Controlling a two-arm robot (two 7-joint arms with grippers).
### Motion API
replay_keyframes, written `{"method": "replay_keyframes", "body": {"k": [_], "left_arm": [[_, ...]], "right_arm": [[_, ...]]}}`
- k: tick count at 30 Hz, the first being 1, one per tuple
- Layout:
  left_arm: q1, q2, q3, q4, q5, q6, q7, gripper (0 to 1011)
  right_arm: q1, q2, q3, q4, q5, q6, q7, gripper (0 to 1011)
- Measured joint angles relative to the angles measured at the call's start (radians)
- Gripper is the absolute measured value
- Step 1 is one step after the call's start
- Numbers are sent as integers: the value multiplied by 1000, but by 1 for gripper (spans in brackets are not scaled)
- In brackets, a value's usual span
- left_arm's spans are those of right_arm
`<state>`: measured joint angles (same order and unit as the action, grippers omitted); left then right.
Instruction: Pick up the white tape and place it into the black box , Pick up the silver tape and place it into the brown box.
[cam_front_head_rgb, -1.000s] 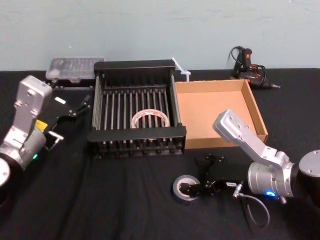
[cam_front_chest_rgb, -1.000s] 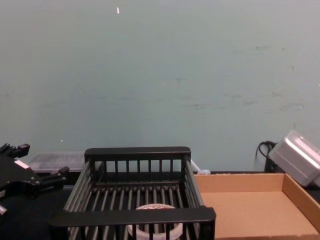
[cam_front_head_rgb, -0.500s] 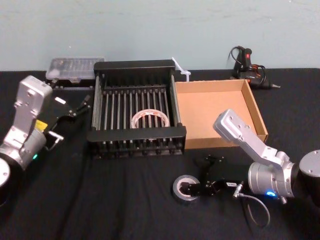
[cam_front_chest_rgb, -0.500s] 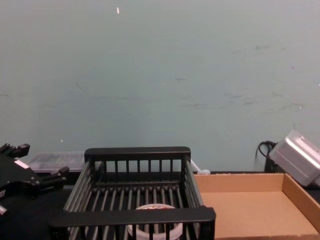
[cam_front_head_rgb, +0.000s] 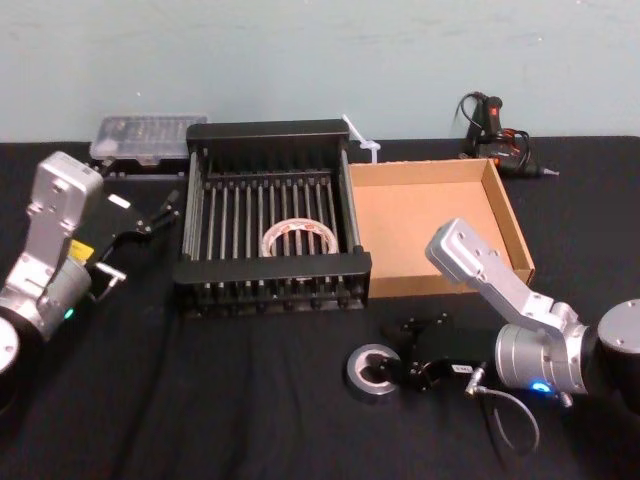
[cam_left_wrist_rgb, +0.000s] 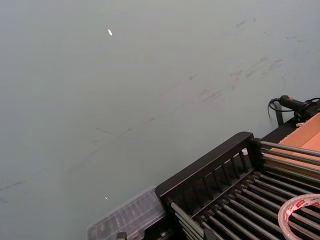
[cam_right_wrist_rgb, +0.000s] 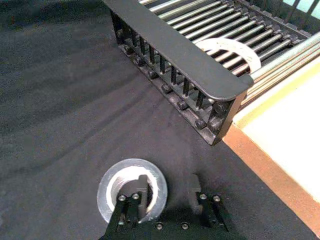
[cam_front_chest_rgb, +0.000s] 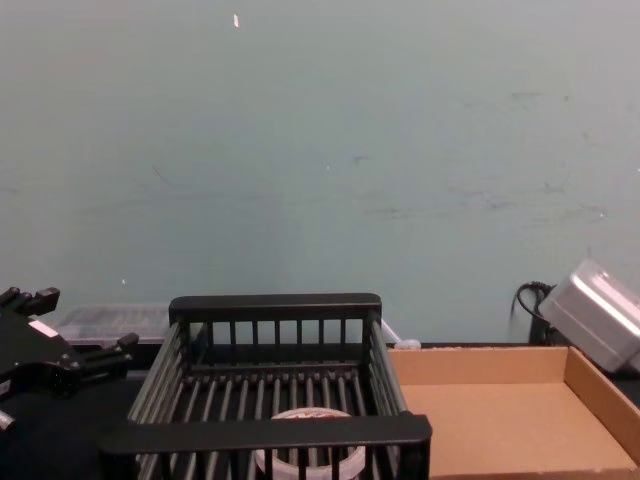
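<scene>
Right gripper (cam_right_wrist_rgb: 166, 192) has stayed in place, fingers wide astride the wall of the silver tape (cam_front_head_rgb: 355, 372), flat at 5 o'clock off the black box (cam_front_head_rgb: 272, 264); left gripper (cam_front_head_rgb: 163, 212) parked, fingers spread, at 9 o'clock.

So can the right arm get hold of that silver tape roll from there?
Probably yes: the right gripper is open at the silver tape, one finger in its hole, one outside its wall, with nothing in between.

The right end effector (cam_front_head_rgb: 388, 352) sits low at the lower centre-right of the head view, fingers parted. The left end effector (cam_front_head_rgb: 165, 212) hangs at middle left, fingers apart.
</scene>
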<state>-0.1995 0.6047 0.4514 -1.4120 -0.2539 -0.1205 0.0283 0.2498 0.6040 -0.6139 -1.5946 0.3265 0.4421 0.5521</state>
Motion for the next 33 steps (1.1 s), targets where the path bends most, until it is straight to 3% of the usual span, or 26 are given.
{"method": "replay_keyframes", "body": {"k": [10,12,24,33], "left_arm": [[0,0,0,0,0,0,0,1001],[0,0,0,0,0,0,0,1001],[0,0,0,0,0,0,0,1001],[0,0,0,0,0,0,0,1001]], "right_arm": [[0,0,0,0,0,-1,0,194],[0,0,0,0,0,-1,0,169],[-2,1,2,0,1,-3,0,168],[-21,17,53,-33,22,-13,-25,168]]}}
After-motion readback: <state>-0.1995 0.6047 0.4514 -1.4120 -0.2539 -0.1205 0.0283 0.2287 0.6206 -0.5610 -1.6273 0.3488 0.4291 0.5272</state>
